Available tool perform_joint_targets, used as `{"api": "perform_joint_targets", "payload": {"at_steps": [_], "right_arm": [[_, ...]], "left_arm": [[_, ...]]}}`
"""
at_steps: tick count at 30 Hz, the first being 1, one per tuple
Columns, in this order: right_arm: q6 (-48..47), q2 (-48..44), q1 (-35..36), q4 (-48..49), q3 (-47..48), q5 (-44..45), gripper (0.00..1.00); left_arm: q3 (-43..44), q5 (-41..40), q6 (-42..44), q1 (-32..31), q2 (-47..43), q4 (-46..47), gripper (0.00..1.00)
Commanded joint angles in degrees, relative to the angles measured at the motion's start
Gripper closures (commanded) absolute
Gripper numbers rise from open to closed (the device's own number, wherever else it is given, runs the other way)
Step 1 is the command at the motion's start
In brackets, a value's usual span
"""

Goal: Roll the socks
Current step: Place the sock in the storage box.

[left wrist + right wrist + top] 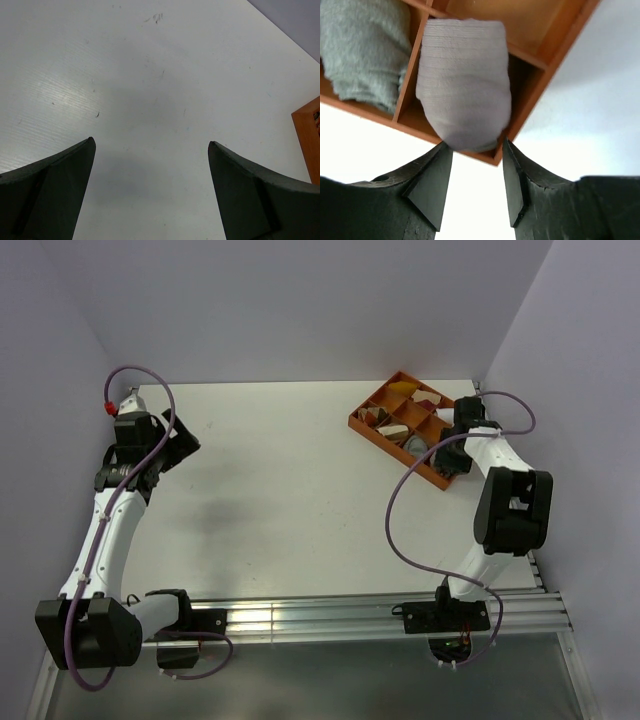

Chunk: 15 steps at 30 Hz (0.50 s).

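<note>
A pale grey rolled sock bundle [465, 85] sits in the near corner compartment of the orange divided tray [370, 114]. My right gripper [476, 146] is just in front of it, open, with its fingertips on either side of the bundle's lower end and nothing clamped between the pads. From above, the same gripper [450, 465] hovers at the tray's near right corner [385, 448]. My left gripper [151, 142] is wide open over bare white table, far left [180, 443], with nothing between its fingers.
A fuzzy grey-green cloth bundle [365, 45] fills the compartment beside the sock. Other compartments hold small cloth bundles [398, 430]. A corner of the tray [307, 135] shows in the left wrist view. Walls close in the table at left, back and right.
</note>
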Motion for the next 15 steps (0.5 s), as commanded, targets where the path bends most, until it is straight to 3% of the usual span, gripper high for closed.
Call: {"api": "perform_joint_targets", "payload": {"at_steps": [1, 11, 15], "right_arm": [[1.4, -4.6, -0.8, -0.7, -0.9, 1.0, 0.48], [4.2, -9.4, -0.8, 5.9, -2.0, 1.1, 0.42], [5.3, -6.9, -0.9, 7.3, -1.2, 1.3, 0.40]], "left_arm": [[-0.3, 1.2, 0.5, 0.4, -1.7, 1.7, 0.01], [-0.7, 1.5, 0.6, 0.5, -1.7, 1.8, 0.01], [-0.7, 1.5, 0.7, 0.5, -1.7, 1.9, 0.01]]}}
